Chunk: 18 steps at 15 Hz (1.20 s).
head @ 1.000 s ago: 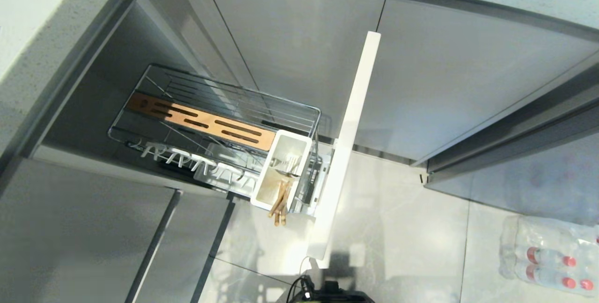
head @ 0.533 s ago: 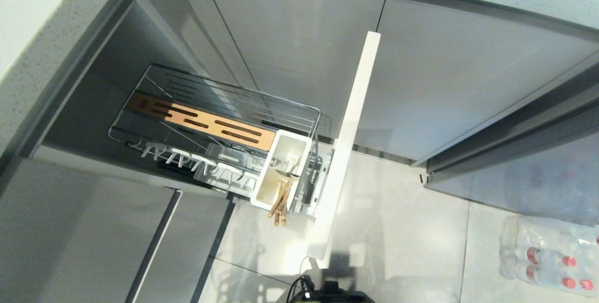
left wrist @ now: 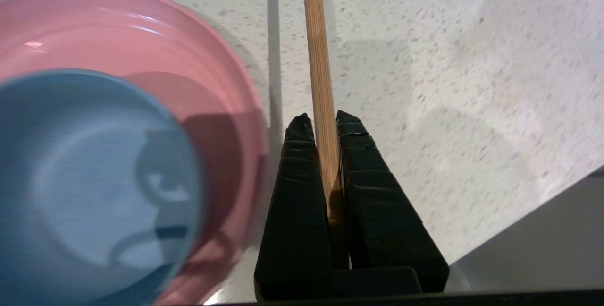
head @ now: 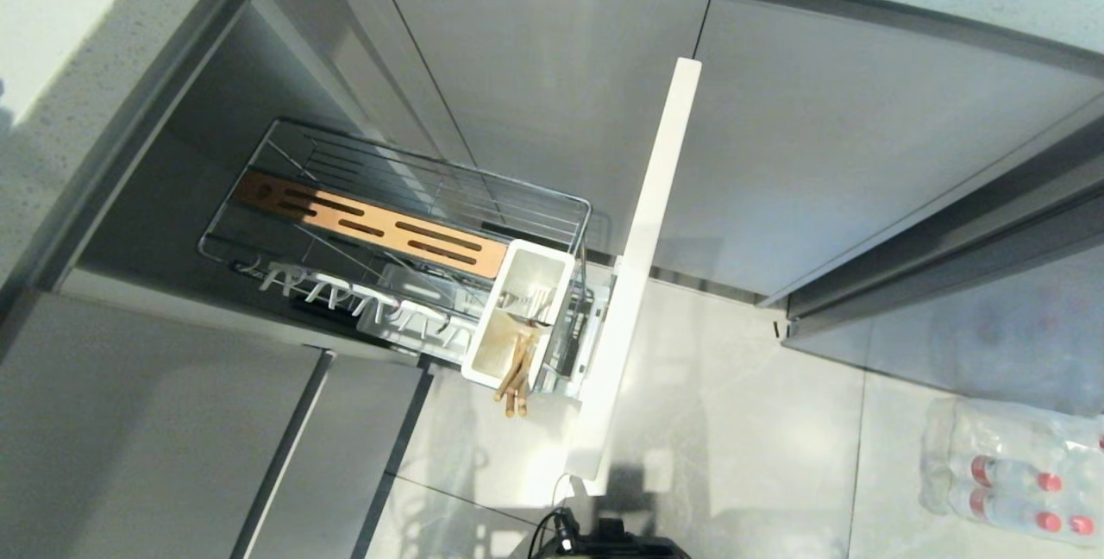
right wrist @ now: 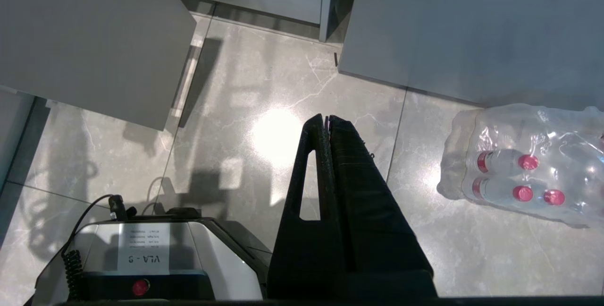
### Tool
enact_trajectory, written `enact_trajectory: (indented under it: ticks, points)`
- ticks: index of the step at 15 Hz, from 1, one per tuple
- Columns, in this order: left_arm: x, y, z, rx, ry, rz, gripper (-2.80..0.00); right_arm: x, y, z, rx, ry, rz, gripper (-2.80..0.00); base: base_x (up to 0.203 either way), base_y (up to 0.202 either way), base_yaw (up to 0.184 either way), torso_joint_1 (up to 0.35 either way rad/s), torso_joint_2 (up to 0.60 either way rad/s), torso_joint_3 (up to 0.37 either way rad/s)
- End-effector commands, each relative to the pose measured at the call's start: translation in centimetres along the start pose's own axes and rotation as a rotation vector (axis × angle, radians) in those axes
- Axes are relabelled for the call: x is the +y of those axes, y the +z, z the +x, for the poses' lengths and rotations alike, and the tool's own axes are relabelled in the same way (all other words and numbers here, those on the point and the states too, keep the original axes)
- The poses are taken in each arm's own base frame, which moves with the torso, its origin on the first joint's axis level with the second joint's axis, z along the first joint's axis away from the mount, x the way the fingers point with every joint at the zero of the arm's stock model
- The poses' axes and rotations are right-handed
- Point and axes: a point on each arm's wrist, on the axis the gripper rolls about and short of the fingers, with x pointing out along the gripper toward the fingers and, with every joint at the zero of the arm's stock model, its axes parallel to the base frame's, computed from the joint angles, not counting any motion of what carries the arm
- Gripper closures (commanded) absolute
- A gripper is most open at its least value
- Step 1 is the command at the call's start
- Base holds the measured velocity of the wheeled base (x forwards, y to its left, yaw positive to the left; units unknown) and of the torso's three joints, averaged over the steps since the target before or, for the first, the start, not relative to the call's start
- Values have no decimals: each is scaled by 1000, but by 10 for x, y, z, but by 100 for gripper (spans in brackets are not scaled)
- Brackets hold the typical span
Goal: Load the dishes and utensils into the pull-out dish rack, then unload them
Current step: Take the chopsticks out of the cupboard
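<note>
Left hand (left wrist: 321, 122) is clamped on a chopstick (left wrist: 317, 51) at centre frame. The narrow grip permits pivoting or slippage; the stick may strike the pink plate (left wrist: 207, 60) beside it.

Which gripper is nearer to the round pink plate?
Left. The left gripper, shut on a thin wooden chopstick, hangs just beside the round pink plate. The right gripper hangs over the floor, no plate nearby.
</note>
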Motion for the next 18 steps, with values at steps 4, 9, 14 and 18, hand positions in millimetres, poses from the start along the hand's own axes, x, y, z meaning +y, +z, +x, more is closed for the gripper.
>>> enact_trajectory:
  ticks: [4, 9, 14, 18]
  points:
    - [-11, -12, 24, 13, 6, -43, 0, 0, 0, 0, 0, 0, 1, 0, 0, 0, 0, 0, 0, 0]
    - [-18, -24, 43, 39, 35, -21, 0, 0, 0, 0, 0, 1, 1, 0, 0, 0, 0, 0, 0, 0]
    - [-20, -30, 52, 45, 57, -9, 0, 0, 0, 0, 0, 1, 0, 0, 0, 0, 0, 0, 0, 0]
    - [-21, -31, 53, 45, 59, -7, 0, 0, 0, 0, 0, -1, 0, 0, 0, 0, 0, 0, 0, 0]
